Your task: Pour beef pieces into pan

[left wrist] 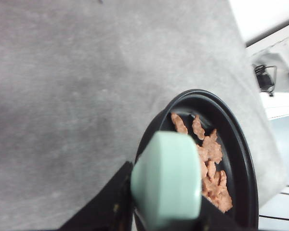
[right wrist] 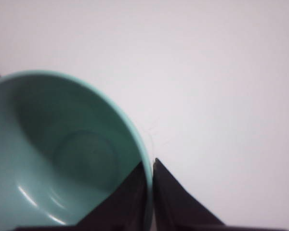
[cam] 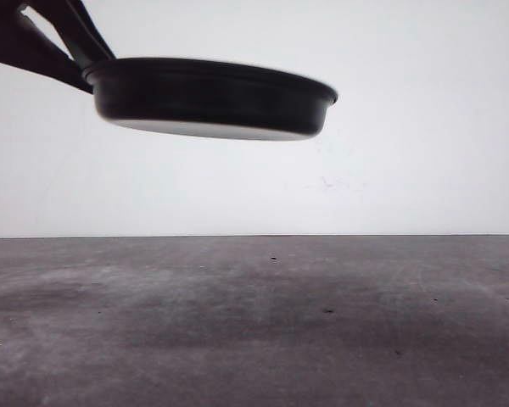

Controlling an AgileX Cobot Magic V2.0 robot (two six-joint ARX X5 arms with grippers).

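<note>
Gripping the mint-green handle (left wrist: 166, 180), the left claw (left wrist: 159, 216) is holding the pan (cam: 212, 97) high over the grey surface (cam: 254, 322); beef pieces (left wrist: 209, 166) are already lying inside. A tilt could spill those ragged chunks. The right claw (right wrist: 151, 192) is pinching the glossy teal bowl (right wrist: 62, 159), emptied.

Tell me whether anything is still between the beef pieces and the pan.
Nothing visible. The beef pieces already lie inside the pan, which the left gripper holds by its mint handle above the table. The teal bowl in the right gripper looks empty.
</note>
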